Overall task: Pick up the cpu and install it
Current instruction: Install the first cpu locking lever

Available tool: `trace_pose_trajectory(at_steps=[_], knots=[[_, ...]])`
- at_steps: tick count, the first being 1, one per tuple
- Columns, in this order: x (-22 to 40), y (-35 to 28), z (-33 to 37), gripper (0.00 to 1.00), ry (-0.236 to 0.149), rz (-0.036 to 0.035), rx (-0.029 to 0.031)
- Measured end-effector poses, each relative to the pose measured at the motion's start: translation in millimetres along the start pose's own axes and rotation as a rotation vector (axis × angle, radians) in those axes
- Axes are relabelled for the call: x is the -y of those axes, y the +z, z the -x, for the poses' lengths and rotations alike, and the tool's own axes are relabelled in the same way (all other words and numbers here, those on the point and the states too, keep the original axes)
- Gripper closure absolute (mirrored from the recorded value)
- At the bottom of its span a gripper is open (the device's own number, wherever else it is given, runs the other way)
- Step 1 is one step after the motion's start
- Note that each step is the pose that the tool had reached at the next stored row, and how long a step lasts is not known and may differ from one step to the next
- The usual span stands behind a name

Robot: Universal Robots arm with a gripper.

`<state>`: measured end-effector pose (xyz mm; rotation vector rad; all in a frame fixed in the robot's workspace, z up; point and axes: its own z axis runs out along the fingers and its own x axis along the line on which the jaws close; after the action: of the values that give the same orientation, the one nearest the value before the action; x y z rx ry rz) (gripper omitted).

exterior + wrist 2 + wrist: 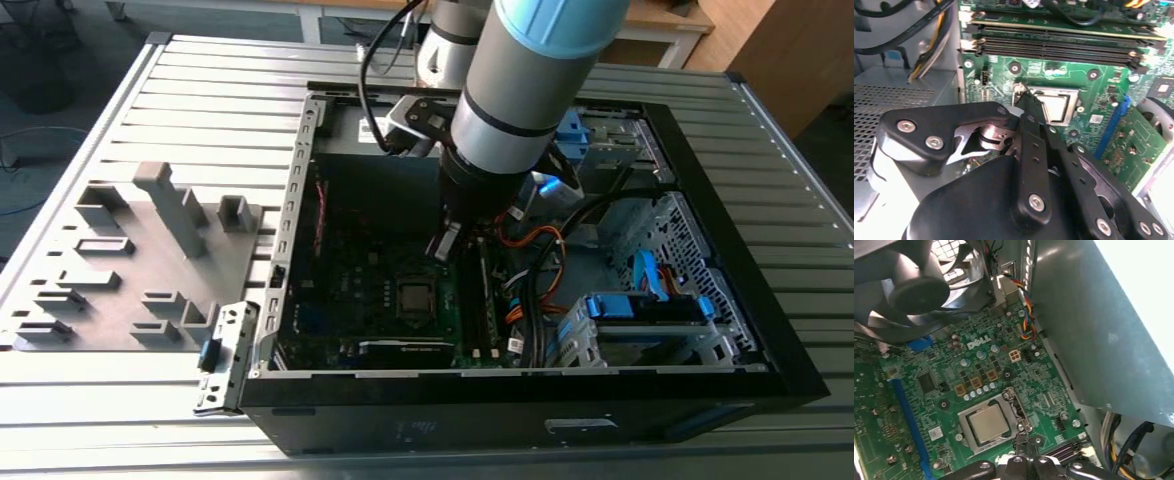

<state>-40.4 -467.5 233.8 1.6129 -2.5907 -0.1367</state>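
The open case point(534, 400) lies on its side on a worktop point(134, 420) of ribbed grey metal slats, its dark front wall nearest in the exterior view. Beside it, at the exterior view's left, a grey holder point(134, 260) with upright blocks and shallow pockets rests on the slats. Inside the case, toward the near right, sit blue-tabbed drive bays point(647, 310) with black and orange cables point(541, 270) looping beside them.

The green board point(374, 290) covers the floor of the case. The cpu point(414, 297) sits in its socket near the middle of the board; in the first wrist view its silver-grey top point(988, 422) lies flat inside the metal frame, and in the second wrist view it point(1056, 106) shows pale just past the tool tips. A blue slot point(909, 420) runs along the board to one side of the socket, and long memory slots point(1054, 45) lie beyond it in the second wrist view.

The arm reaches down into the case, and the tool point(445, 245) hangs above the board, a little farther back than the socket. Its black fingers point(1031, 130) are drawn together to a narrow point with nothing between them. A grey fan point(909, 290) sits at the far end of the board.

Beyond the worktop lie a grey floor at the far left and a wooden panel point(787, 50) at the far right.
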Motion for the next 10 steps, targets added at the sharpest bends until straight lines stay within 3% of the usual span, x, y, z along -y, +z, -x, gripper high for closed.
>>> trace_pose_trajectory(at_steps=[2,10], knots=[[0.0,0.1,0.0,0.89,0.001,-0.0024,-0.0048],[2.0,3.1,-3.2,0.89,0.001,-0.0028,-0.0067]])
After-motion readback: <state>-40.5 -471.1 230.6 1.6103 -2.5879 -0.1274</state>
